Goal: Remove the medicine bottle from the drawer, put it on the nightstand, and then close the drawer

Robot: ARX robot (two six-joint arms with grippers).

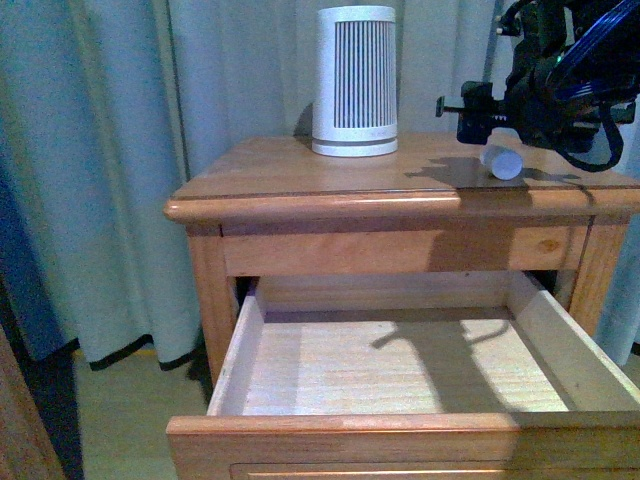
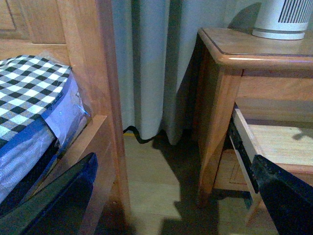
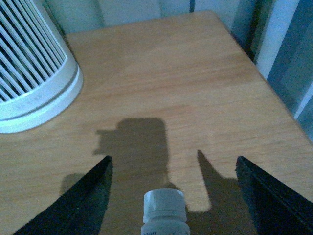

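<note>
The white medicine bottle (image 1: 503,161) lies on its side on the nightstand (image 1: 300,170) top, at the right. In the right wrist view the medicine bottle (image 3: 164,210) shows cap-first between the wide-apart black fingers (image 3: 85,193), touching neither. My right gripper (image 1: 510,140) hangs open just above it. The drawer (image 1: 400,365) stands pulled far out, its pale inside bare. My left gripper (image 2: 176,196) is open well above the floor, in front of the gap between bed and nightstand (image 2: 230,54), with nothing between its fingers.
A tall white-and-grey slatted device (image 1: 354,80) stands at the back of the nightstand top. Grey curtains (image 1: 120,130) hang behind. In the left wrist view a bed with checkered bedding (image 2: 29,93) and its wooden frame (image 2: 93,78) lies close on the left.
</note>
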